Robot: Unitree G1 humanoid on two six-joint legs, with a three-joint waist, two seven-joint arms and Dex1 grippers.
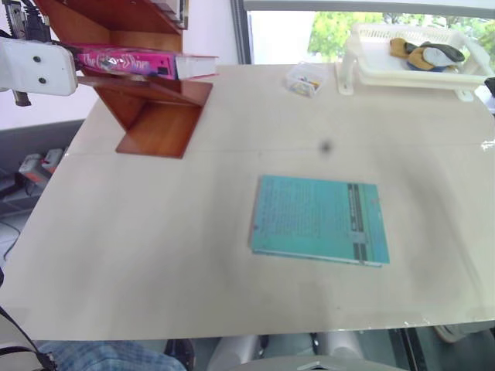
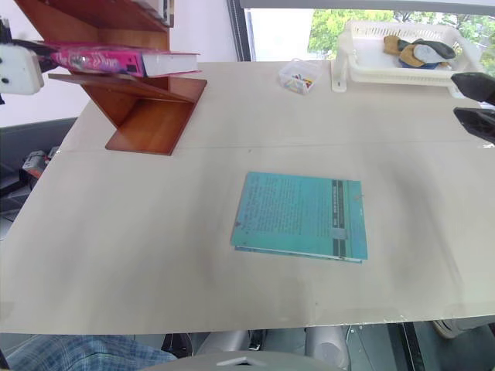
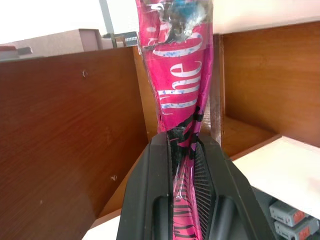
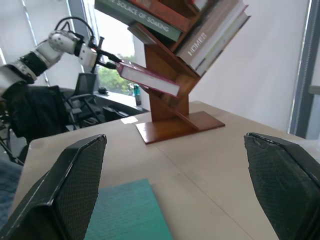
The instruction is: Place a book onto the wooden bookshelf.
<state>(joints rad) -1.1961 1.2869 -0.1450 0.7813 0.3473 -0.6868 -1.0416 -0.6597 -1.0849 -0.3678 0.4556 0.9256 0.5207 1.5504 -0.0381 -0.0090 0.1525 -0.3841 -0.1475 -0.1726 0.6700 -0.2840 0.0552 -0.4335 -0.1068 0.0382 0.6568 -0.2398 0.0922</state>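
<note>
The pink book (image 1: 131, 62) lies across a low slanted board of the reddish-brown wooden bookshelf (image 1: 158, 116) at the table's far left corner, its page edge sticking out toward the table's middle. My left gripper (image 3: 185, 165) is shut on the book's spine end, the cover pinched between both black fingers. The right wrist view shows the same grip from the side: left gripper (image 4: 102, 57), book (image 4: 147, 77), bookshelf (image 4: 170, 112). My right gripper (image 2: 473, 103) hangs open at the table's right edge, fingers (image 4: 65, 195) wide apart, nothing between them.
A thin teal book (image 1: 319, 219) lies flat mid-table. A white plastic basket (image 1: 363, 73) with cloths sits at the far right, with a small clear box (image 1: 303, 79) beside it. Other books (image 4: 215, 30) lean on the shelf's upper boards.
</note>
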